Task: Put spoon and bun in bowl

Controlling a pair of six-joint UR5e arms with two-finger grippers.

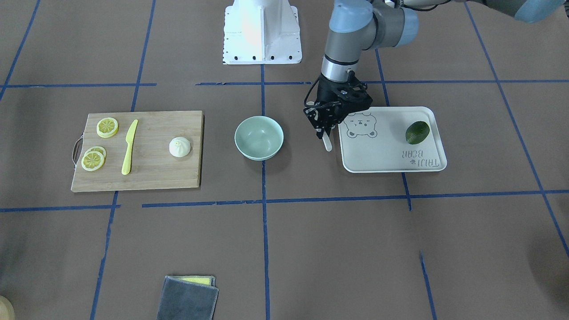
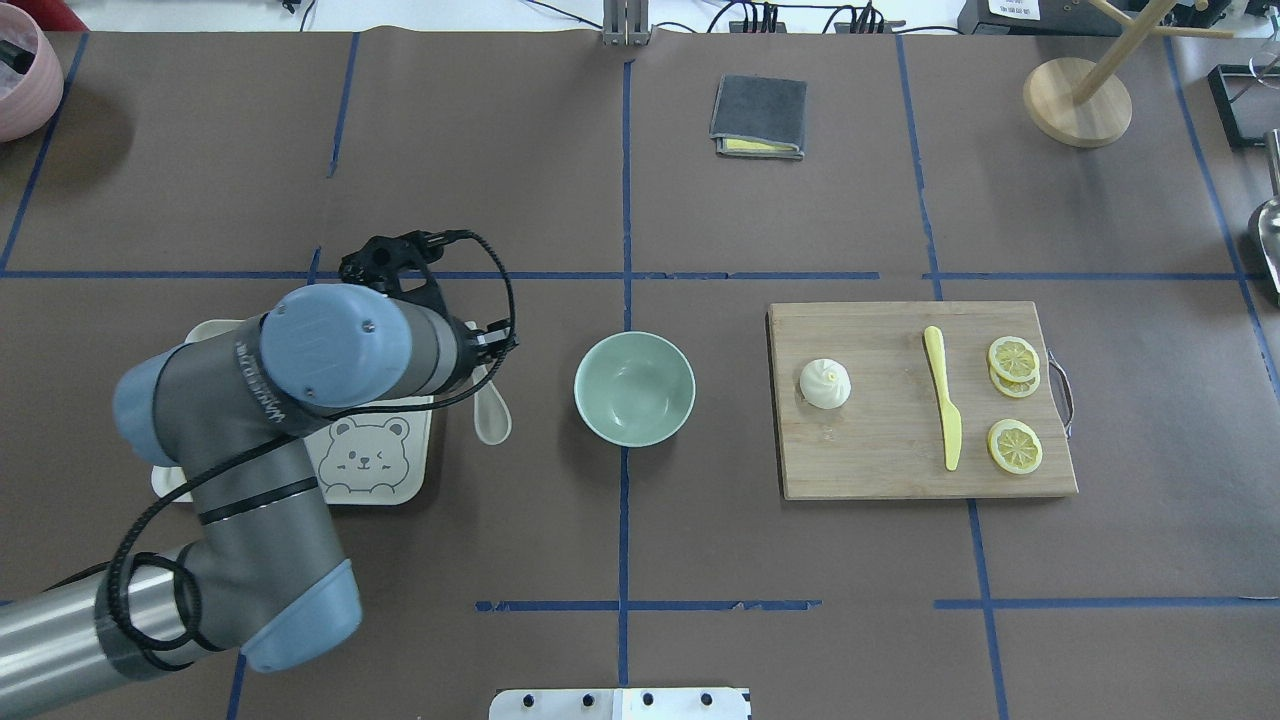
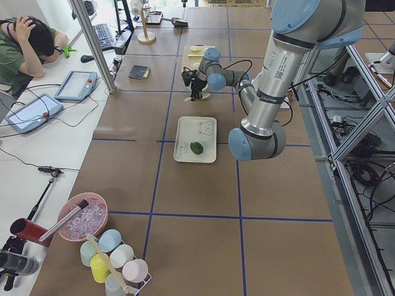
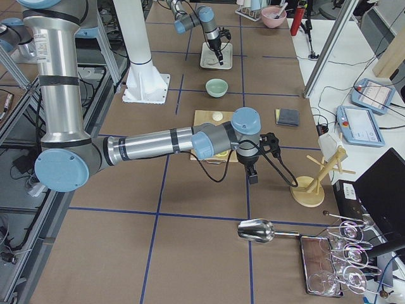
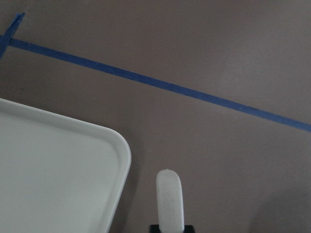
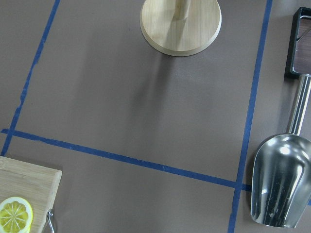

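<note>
Left tool [image 1: 326, 131]: pinched on the spoon [image 2: 492, 413], between bowl [image 2: 634, 388] and tray [image 1: 382, 153].
Carry: to be centred over the bowl, lowered, then released.
Bun [image 2: 825, 384]: on the board [image 2: 890, 460], bowl's opposite side.

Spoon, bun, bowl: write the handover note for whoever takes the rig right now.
Left hand: shut on the spoon, between the tray and the bowl.
Right hand: over the table past the board; it is open.
Bun: on the board.
Bowl: empty.
Done: spoon gripped.
Left: spoon into bowl, then bun into bowl.
</note>
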